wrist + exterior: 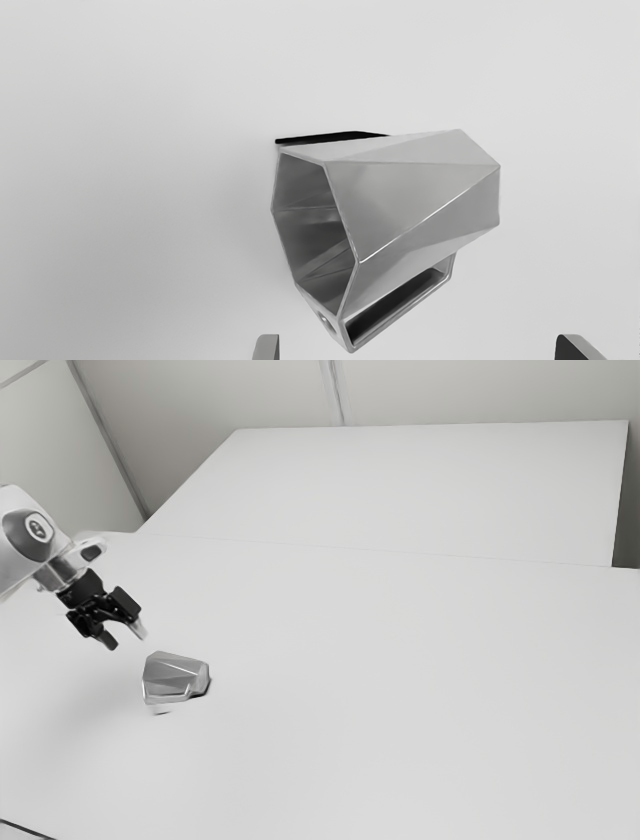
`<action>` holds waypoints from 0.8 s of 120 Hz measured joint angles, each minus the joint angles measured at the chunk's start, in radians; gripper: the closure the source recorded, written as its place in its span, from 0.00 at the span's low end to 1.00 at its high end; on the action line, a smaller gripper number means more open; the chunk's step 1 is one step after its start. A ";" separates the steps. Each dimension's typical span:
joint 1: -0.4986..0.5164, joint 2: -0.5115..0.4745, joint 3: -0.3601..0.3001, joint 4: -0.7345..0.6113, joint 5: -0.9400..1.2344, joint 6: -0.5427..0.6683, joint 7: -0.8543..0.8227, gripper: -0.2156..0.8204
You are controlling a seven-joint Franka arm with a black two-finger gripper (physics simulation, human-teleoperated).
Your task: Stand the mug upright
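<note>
A silver, faceted mug [175,677] lies on its side on the table, at the lower left of the exterior view. My black gripper [124,638] hangs above the table, up and to the exterior view's left of the mug, apart from it. In the wrist view the mug [405,200] shows its hollow mouth and, on the side nearer my fingers, its angular handle. The gripper [417,347] is open, its fingertips wide apart with nothing held between them.
The white table [400,700] spreads around the mug. Behind it stands another white surface [430,490], with pale walls beyond. A dark cable [25,829] crosses the exterior view's lower left corner.
</note>
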 joint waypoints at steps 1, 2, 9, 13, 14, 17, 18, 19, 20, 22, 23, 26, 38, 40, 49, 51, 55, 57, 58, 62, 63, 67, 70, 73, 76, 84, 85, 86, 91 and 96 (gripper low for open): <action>0.000 0.001 0.000 0.000 -0.002 0.000 0.002 0.21; 0.000 0.002 0.000 -0.001 -0.003 0.001 0.004 0.21; 0.002 0.005 0.000 -0.002 -0.013 0.003 0.018 0.21; 0.006 0.008 0.000 -0.003 -0.018 0.003 0.025 0.21; 0.007 0.009 0.000 -0.004 -0.019 0.004 0.027 0.21; 0.012 0.012 0.000 -0.006 -0.023 0.004 0.032 0.21; 0.013 0.013 0.000 -0.007 -0.025 0.004 0.034 0.21; 0.015 0.014 0.000 -0.008 -0.026 0.005 0.035 0.21; 0.017 0.015 0.000 -0.008 -0.027 0.005 0.037 0.21; 0.021 0.017 0.000 -0.009 -0.030 0.005 0.040 0.21; 0.023 0.018 0.000 -0.010 -0.031 0.005 0.042 0.21; 0.030 0.021 0.000 -0.012 -0.036 0.006 0.047 0.21; 0.056 0.025 0.000 -0.023 -0.052 0.008 0.065 0.21; 0.059 0.026 0.000 -0.024 -0.055 0.008 0.068 0.21; 0.063 0.028 0.000 -0.032 -0.074 0.008 0.082 0.21; 0.063 0.029 0.000 -0.034 -0.077 0.009 0.085 0.21; 0.060 0.031 0.000 -0.037 -0.088 0.009 0.092 0.21; 0.059 0.033 0.000 -0.040 -0.094 0.009 0.095 0.21; 0.058 0.033 0.000 -0.041 -0.097 0.009 0.097 0.21; 0.054 0.038 0.000 -0.044 -0.107 0.009 0.104 0.21; 0.052 0.039 0.000 -0.044 -0.110 0.009 0.105 0.21; 0.049 0.043 0.000 -0.046 -0.120 0.009 0.112 0.21; 0.047 0.048 0.000 -0.046 -0.129 0.009 0.117 0.21; 0.045 0.052 0.000 -0.047 -0.139 0.009 0.122 0.21; 0.045 0.056 0.000 -0.048 -0.148 0.009 0.127 0.21; 0.047 0.064 0.000 -0.050 -0.173 0.010 0.140 0.21; 0.047 0.066 0.000 -0.050 -0.176 0.010 0.142 0.21; 0.048 0.067 0.000 -0.050 -0.179 0.010 0.144 0.21; 0.049 0.074 0.000 -0.050 -0.195 0.010 0.152 0.21; 0.050 0.081 0.000 -0.050 -0.214 0.010 0.162 0.21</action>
